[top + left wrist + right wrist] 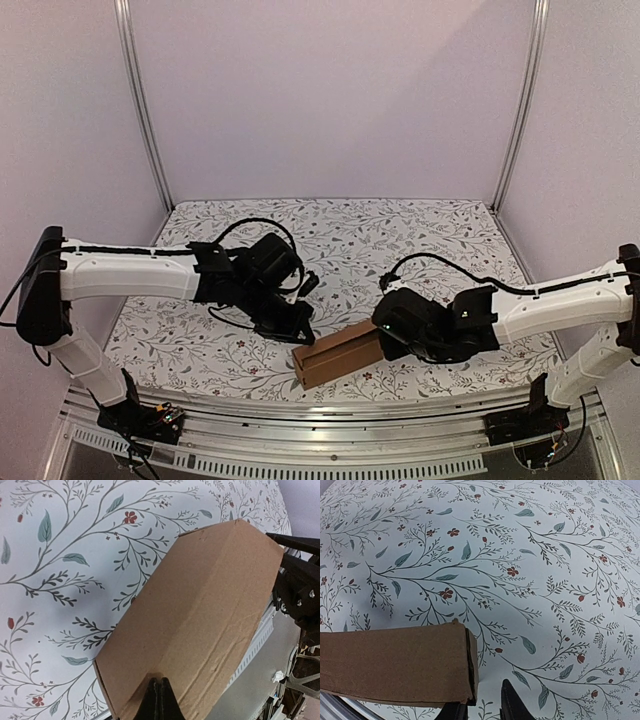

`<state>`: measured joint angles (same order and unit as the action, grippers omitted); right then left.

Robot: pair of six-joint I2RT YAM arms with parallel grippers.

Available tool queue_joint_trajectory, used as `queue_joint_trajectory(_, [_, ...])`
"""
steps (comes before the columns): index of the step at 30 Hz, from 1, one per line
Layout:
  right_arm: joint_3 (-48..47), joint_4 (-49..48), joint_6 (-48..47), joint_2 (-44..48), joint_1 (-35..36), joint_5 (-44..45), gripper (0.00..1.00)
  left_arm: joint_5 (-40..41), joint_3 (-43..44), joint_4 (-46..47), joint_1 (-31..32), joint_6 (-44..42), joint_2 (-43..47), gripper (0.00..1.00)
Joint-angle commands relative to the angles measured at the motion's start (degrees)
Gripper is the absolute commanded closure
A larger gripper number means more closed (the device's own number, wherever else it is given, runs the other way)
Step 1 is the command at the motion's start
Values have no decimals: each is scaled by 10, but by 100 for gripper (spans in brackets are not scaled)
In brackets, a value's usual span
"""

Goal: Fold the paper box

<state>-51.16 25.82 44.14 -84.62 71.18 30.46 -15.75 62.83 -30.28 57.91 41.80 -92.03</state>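
With its sides folded up, the box [338, 355] lies on the worktop [400, 240] near its near edge. Left end effector [159, 700], clenched empty, presses one end, apparently steadying it; right end effector [482, 707] stands slightly parted beside the other end.

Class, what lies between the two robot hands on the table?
The paper box spans the gap between left hand and right hand, seen from the top view.

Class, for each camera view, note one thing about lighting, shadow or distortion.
Top view: even, soft light, side posts bowed by the lens. Left wrist view: the cardboard box looks bulged, faint shadow on the tablecloth. Right wrist view: sharp pattern, dim lower corner.
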Motion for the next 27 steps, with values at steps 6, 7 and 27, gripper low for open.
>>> queue_joint_trajectory(6, [-5, 79, -52, 26, 7, -78, 61, 52, -9, -29, 13, -1, -26, 100])
queue_joint_trajectory(7, [-8, 84, -58, 37, 8, -81, 59, 56, -7, -30, 12, -2, -25, 100])
queue_joint_trajectory(27, [-90, 15, -158, 84, 8, -160, 85, 68, 114, -114, -8, -67, -2, 100])
